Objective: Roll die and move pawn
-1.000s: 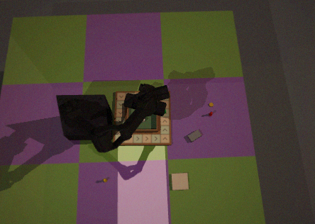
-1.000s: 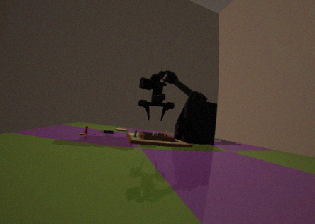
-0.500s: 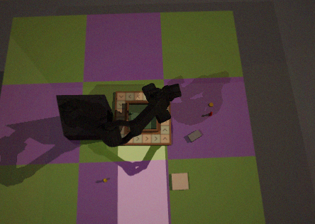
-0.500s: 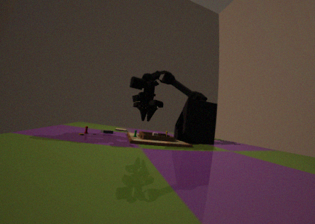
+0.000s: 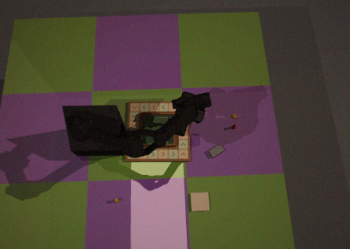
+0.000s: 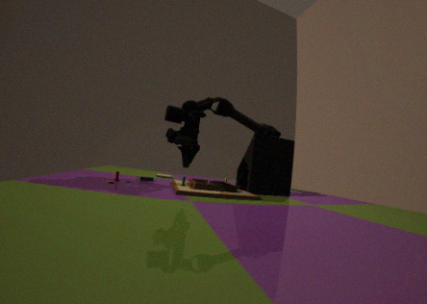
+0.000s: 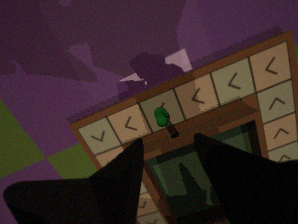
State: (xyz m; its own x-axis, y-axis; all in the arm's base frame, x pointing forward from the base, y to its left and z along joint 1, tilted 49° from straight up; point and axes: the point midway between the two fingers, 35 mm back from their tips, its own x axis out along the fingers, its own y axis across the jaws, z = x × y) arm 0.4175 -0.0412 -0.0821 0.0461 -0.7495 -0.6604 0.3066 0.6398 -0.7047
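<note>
Jaws half-parted and gripping nothing, the gripper [image 7: 167, 150] is hanging above the board [image 7: 197, 95], looking down on the green pawn [image 7: 160, 115] standing on an arrow square beside the dice tray [image 7: 175, 172].

One board [image 5: 158, 155], one green pawn [image 7: 161, 116].

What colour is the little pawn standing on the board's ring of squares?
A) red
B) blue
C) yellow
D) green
D: the wrist view shows a green pawn standing on an arrow square of the board, just ahead of the gripper.
</note>
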